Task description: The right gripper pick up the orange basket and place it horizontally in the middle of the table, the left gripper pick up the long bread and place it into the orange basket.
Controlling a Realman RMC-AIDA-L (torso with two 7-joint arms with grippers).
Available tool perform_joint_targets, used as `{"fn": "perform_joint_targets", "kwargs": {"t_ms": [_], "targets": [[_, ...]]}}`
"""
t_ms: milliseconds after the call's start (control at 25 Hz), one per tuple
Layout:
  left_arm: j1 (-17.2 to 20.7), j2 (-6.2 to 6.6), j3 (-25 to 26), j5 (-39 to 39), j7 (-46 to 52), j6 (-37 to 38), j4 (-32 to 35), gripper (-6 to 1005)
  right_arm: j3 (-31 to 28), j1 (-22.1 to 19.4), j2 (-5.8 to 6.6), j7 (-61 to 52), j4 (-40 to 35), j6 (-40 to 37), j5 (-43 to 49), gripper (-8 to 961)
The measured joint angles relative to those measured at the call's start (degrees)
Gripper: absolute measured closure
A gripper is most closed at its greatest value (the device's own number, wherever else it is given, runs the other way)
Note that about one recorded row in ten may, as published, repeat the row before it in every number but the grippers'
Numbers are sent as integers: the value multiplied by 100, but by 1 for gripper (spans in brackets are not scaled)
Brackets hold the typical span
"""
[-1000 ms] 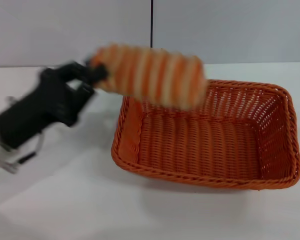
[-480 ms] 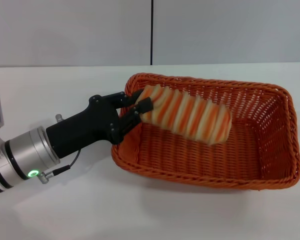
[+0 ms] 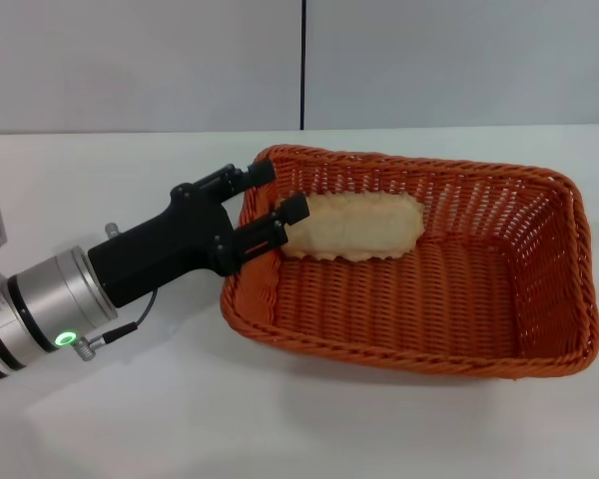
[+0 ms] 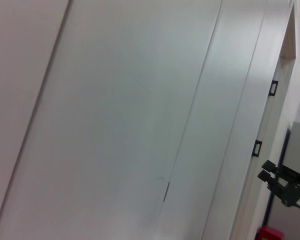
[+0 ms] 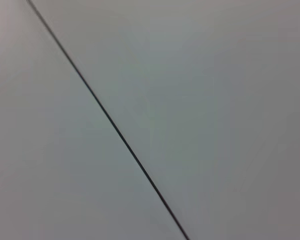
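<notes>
So the orange basket (image 3: pixel 419 274) is sitting flat on the white worktop (image 3: pixel 130 419), long side running across the head view, roughly mid-worktop as far as that view shows, so the basket half of the job looks done. The long bread (image 3: pixel 351 226) is lying inside the basket, up against the far wall toward the basket's left end, pale cream side showing, so it has apparently landed stripes-down. The left claw (image 3: pixel 270 200) is right at the basket's left rim, its two knobbed fingers (image 3: pixel 285 212) spread apart with nothing between them; one fingertip sits just beside the near end of the bread, maybe touching it, hard to say for sure. The other finger hangs over the braided rim a bit farther back. The bread rests on the weave by itself, not gripped. The right claw doesn't show in the head view at all, and its own wrist camera only sees a blank pale surface with a dark line across it, so nothing can be said about it; the left wrist camera is likewise pointed off at a pale wall and panels, no help. Judging from all this, both placements look basically finished. What's left, if anything, is the left arm backing away from the basket without snagging the rim or nudging the loaf.
</notes>
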State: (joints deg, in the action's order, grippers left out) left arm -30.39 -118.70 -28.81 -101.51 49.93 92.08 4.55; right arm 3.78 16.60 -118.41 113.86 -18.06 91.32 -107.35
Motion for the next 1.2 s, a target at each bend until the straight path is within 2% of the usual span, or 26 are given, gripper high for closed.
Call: {"fn": "perform_joint_targets", "kwargs": {"t_ms": [120, 240, 320, 360, 440, 520, 720, 760, 800, 840, 1040, 1200], "targets": [[-1, 9, 28, 3, 0, 20, 16, 370, -5, 177, 108, -2, -281, -187, 99, 531], [90, 28, 373, 9, -109, 224, 63, 293, -28, 210, 118, -3, -272, -189, 132, 531], [262, 43, 887, 10, -296, 433, 73, 241, -92, 202, 42, 65, -242, -157, 93, 531], [262, 43, 887, 10, -296, 433, 73, 215, -136, 186, -16, 130, -219, -137, 60, 531], [456, 56, 1495, 7, -504, 651, 81, 181, -192, 157, -56, 384, -10, -38, -31, 531], [640, 61, 2171, 11, -637, 827, 99, 164, -233, 130, -38, 654, 273, 64, -83, 531], [1205, 63, 4296, 13, -739, 1377, 123, 150, -488, -20, -51, 689, 390, 46, -99, 531], [1205, 63, 4296, 13, -739, 1377, 123, 151, -556, -69, -50, 700, 444, 43, -100, 531], [1393, 62, 4745, 13, -872, 1486, 103, 152, -600, -111, -47, 718, 486, 40, -100, 531], [1393, 62, 4745, 13, -872, 1486, 103, 152, -600, -111, -47, 718, 486, 40, -100, 531], [1715, 37, 5527, 13, -1586, 1528, -150, 152, -812, -261, -43, 895, 625, 7, -103, 531], [1796, 37, 5723, 10, -1998, 1538, -361, 152, -830, -262, -38, 910, 640, 5, -102, 531]]}}
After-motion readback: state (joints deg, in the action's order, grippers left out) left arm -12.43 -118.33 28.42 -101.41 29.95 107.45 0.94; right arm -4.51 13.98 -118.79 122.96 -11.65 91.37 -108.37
